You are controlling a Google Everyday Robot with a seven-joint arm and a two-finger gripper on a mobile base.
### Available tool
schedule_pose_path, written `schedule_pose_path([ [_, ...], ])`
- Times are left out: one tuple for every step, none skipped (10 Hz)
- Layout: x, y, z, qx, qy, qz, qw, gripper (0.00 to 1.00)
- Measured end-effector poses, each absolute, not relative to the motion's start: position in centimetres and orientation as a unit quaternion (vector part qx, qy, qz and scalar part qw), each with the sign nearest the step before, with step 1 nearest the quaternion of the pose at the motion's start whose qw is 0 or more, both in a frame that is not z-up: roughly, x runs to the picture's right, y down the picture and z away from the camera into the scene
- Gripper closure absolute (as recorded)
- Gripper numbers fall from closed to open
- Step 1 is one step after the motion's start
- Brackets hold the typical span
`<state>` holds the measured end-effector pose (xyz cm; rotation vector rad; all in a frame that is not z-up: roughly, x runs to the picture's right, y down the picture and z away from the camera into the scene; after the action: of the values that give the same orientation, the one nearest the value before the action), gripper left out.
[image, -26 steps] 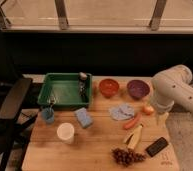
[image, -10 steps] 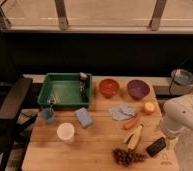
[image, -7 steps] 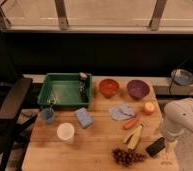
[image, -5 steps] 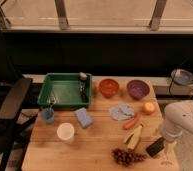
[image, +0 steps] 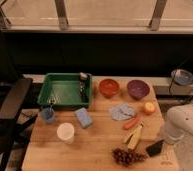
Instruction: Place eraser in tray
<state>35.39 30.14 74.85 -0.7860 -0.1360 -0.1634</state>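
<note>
Nothing here carries text, a label or a number that can be read; a faint mark on the wooden table (image: 97, 142) near its lower right corner is illegible. The gripper (image: 163, 142) is at the lower right of the frame, just beside the eraser (image: 154, 148).

Arm (image: 183, 122): one, white, smooth-shelled, entering from the right edge of the camera view, low in the frame. It is bent at a rounded joint, and its thick end section points down and to the left. Gripper (image: 164, 142): at the lower tip of that section, in the bottom-right corner of the view, set low, largely hidden behind the white casing.
</note>
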Motion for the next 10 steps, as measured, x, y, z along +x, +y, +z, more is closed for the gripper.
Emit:
schedule_pose_path([
  [35.4,29.5,74.6,-0.374,-0.053,-0.067,0.923,0.8],
  [35.5,28.4,74.2,-0.365,-0.025,-0.06,0.929,0.9],
  [35.4,26.4,73.8,-0.347,0.016,-0.057,0.936,0.99],
  [35.8,24.3,73.6,-0.332,0.034,-0.052,0.941,1.0],
  [36.2,22.7,73.5,-0.321,0.041,-0.047,0.945,1.0],
  [36.2,20.6,73.8,-0.309,0.046,-0.046,0.949,1.0],
  [36.1,18.2,74.3,-0.294,0.049,-0.048,0.953,1.0],
  [36.0,15.9,74.8,-0.28,0.051,-0.049,0.957,1.0],
  [35.9,13.2,75.2,-0.263,0.053,-0.052,0.962,1.0],
  [35.4,10.8,75.7,-0.248,0.051,-0.054,0.966,1.0],
])
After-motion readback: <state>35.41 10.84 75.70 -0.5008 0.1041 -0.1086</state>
